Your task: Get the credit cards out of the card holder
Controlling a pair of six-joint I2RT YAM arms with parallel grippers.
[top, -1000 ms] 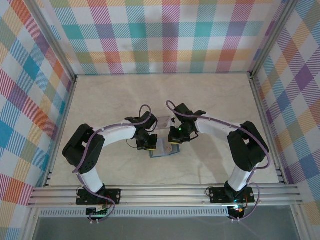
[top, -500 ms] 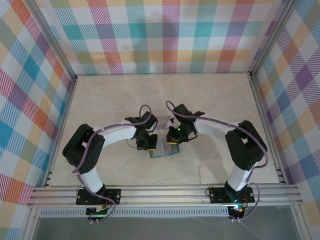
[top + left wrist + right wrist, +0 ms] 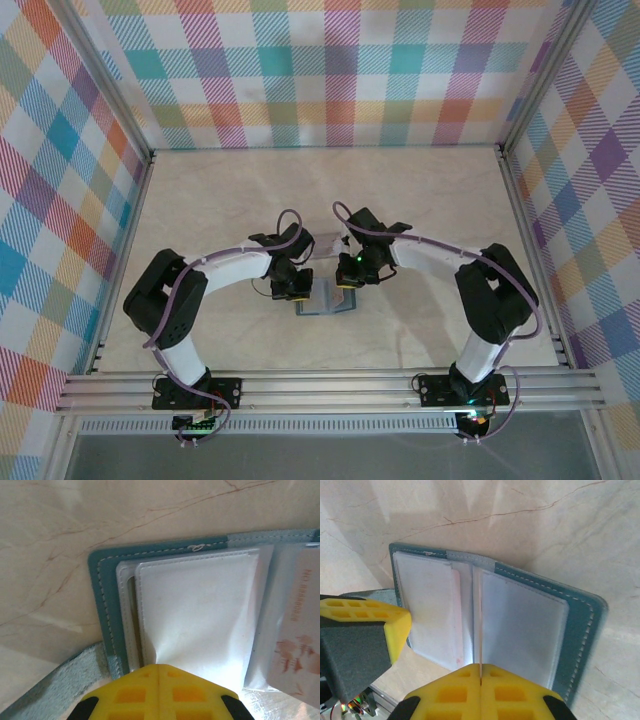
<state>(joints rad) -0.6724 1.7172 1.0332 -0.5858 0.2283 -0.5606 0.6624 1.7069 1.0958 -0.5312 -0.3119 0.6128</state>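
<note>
Lying open at the centre of the table (image 3: 220, 200), the card holder (image 3: 324, 303) has its clear pockets facing up. Left gripper (image 3: 159, 674) at its 9 o'clock, jaws closed, tips pressing the left pocket. Right gripper (image 3: 481, 676) at 2 o'clock, closed, pinching what looks like a card (image 3: 480, 630) edge near the spine.

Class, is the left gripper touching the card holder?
Touching. The left wrist view shows the left gripper, jaws shut, pinching the holder by its white pocket, which creases at their tip.
</note>
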